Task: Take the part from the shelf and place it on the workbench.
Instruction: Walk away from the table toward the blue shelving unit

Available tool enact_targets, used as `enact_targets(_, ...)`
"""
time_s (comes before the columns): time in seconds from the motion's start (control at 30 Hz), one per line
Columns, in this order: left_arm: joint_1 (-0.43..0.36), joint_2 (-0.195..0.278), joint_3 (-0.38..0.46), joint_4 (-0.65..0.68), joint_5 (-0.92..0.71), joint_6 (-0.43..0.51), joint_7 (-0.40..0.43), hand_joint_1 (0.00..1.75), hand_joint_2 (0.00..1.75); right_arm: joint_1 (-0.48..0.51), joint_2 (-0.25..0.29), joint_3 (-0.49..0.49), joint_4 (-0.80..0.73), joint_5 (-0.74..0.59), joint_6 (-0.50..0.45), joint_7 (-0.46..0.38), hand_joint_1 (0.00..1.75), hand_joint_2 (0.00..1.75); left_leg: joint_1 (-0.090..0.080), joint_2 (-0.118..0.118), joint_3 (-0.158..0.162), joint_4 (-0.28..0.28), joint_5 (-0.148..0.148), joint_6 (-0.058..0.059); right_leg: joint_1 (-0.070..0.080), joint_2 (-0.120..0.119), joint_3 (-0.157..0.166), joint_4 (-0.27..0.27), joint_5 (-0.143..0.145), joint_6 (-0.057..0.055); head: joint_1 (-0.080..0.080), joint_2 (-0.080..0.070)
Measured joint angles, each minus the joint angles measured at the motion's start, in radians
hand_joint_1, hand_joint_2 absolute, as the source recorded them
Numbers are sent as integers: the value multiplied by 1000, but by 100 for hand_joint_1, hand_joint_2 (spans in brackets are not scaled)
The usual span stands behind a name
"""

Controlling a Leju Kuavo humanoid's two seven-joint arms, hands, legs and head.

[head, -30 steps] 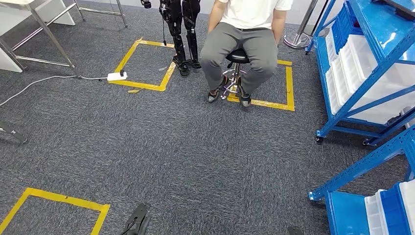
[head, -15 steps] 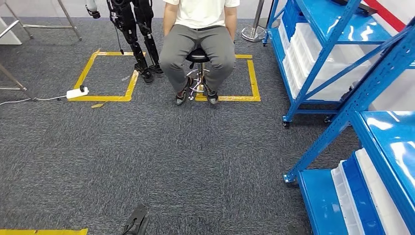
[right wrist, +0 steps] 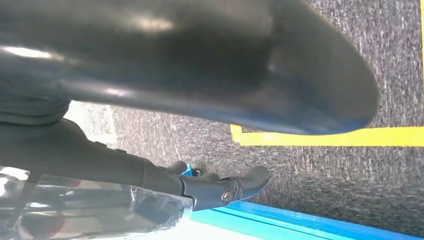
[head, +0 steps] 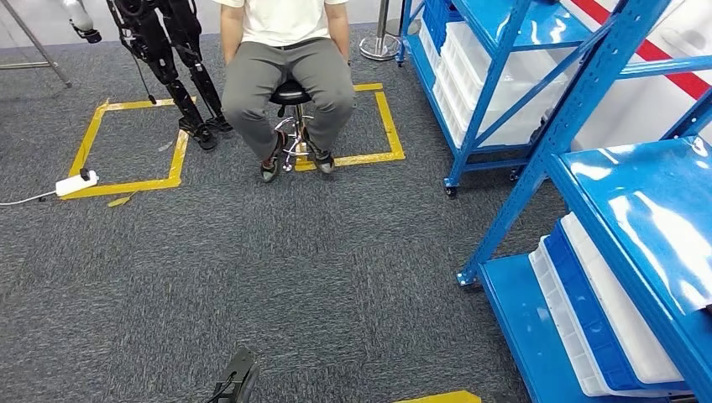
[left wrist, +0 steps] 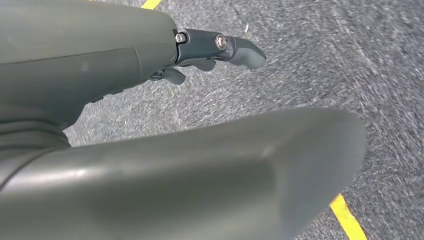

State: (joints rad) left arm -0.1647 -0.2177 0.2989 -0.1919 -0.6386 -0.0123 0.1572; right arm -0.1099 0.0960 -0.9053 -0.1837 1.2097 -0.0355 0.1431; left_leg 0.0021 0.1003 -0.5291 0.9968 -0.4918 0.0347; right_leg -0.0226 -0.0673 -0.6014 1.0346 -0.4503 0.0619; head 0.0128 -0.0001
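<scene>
Two blue metal shelves stand on my right in the head view. The near shelf (head: 638, 210) has a bare glossy top level and long white and blue bins (head: 617, 315) on its bottom level. The far shelf (head: 495, 75) also carries white bins. I cannot pick out the part on either one. My left hand (left wrist: 125, 60) hangs over grey carpet, fingers straight and apart from the thumb, holding nothing. My right hand (right wrist: 100, 150) hangs the same way beside a blue shelf edge (right wrist: 280, 222), with nothing between thumb and fingers.
A person (head: 285, 50) sits on a stool inside a yellow tape square (head: 390, 126). Another robot's dark legs (head: 172, 67) stand beside a second tape square (head: 88, 143). A white power strip (head: 75, 182) with its cable lies on the carpet at the left.
The camera has turned to the right: person, stool and tape squares slid left across the picture, and the blue shelves came nearer and larger on the right.
</scene>
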Motion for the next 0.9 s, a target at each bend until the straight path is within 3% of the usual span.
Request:
enact_targets(0.03,-1,0,0,0,-1,0,0,0,0,-1,0,0,0,1,0,0,0,0,-3,10,4,1,-4,-6,3,-10,14,-23,6,-6,-2,0)
enact_targets(0.1,-3,0,0,0,-2,0,1,0,0,-1,0,-1,0,3,-1,0,0,0,-1,30,10,-1,-9,-17,7,10,12,-28,8,-23,-6,0)
enact_targets(0.13,-5,-1,0,0,-3,0,2,0,0,0,0,-1,0,4,-1,0,0,0,3,26,11,3,-15,-24,4,23,12,-29,8,-30,-7,0)
enact_targets(0.2,-7,-2,0,0,-5,0,2,0,0,0,0,-1,0,6,-1,0,0,0,10,-22,-7,55,-54,-33,-2,47,16,-33,12,-49,-10,0)
enact_targets(0.27,-4,-1,0,0,-7,0,2,0,0,-3,-1,-1,0,8,-1,1,0,0,13,-82,-69,186,-123,-35,-1,73,16,-33,14,-61,-16,0)
enact_targets(0.3,-1,0,0,0,-7,0,3,0,0,-3,-1,-2,0,8,-1,1,0,0,13,-95,-104,254,-149,-34,2,87,16,-32,14,-63,-17,0)
enact_targets(0.33,0,0,0,1,-7,0,3,0,0,-3,-1,-2,0,8,-1,1,0,0,13,-100,-131,297,-156,-33,4,103,17,-32,14,-64,-17,0)
enact_targets(0.37,1,1,0,1,-7,0,3,0,0,-1,-1,-2,0,8,-1,1,0,0,13,-103,-139,301,-141,-30,7,119,18,-32,14,-64,-17,0)
enact_targets(0.4,1,1,0,0,-8,0,3,0,0,0,-1,-2,0,8,-1,1,0,0,13,-106,-127,264,-107,-26,8,134,20,-31,14,-64,-17,0)
enact_targets(0.47,1,1,0,0,-8,-1,3,0,0,0,0,-2,0,8,-1,1,0,0,13,-141,-70,128,-26,-15,10,162,24,-31,14,-63,-17,0)
enact_targets(0.5,0,2,0,1,-8,-1,3,0,0,-1,1,-2,0,8,-1,1,0,0,13,-161,-46,71,-2,-10,11,174,23,-30,15,-61,-17,0)
enact_targets(0.57,0,3,0,1,-10,-3,4,0,0,-1,2,-2,0,10,-1,1,0,0,9,-182,-27,22,10,-4,11,195,15,-31,18,-53,-17,0)
enact_targets(0.63,-2,2,0,0,-11,-4,4,0,0,3,1,-2,0,11,-1,1,0,0,8,-160,-24,9,16,4,10,209,3,-33,22,-40,-17,0)
enact_targets(0.7,-4,0,0,0,-11,-4,4,0,0,4,2,-2,0,13,-1,0,0,0,11,-134,-18,-8,28,15,14,165,-25,8,1,-37,-15,0)
enact_targets(0.77,-2,-1,1,0,-11,-4,4,0,0,0,1,-2,0,16,-1,-1,0,0,10,-101,-16,-15,31,19,13,102,-87,131,-56,-41,-11,0)
enact_targets(0.83,1,0,2,0,-11,-5,4,0,0,0,-1,-2,0,19,-1,-4,0,0,8,-68,-17,-14,30,19,8,81,-140,239,-93,-33,-7,0)
enact_targets(0.87,1,0,2,0,-11,-4,4,0,0,1,-1,-2,0,20,0,-5,0,0,8,-54,-18,-14,29,17,4,77,-140,242,-90,-25,-6,0)
enact_targets(0.9,1,0,3,0,-11,-4,3,0,0,2,-2,-2,0,21,0,-7,0,0,9,-41,-17,-14,27,15,0,70,-118,206,-74,-15,-6,0)
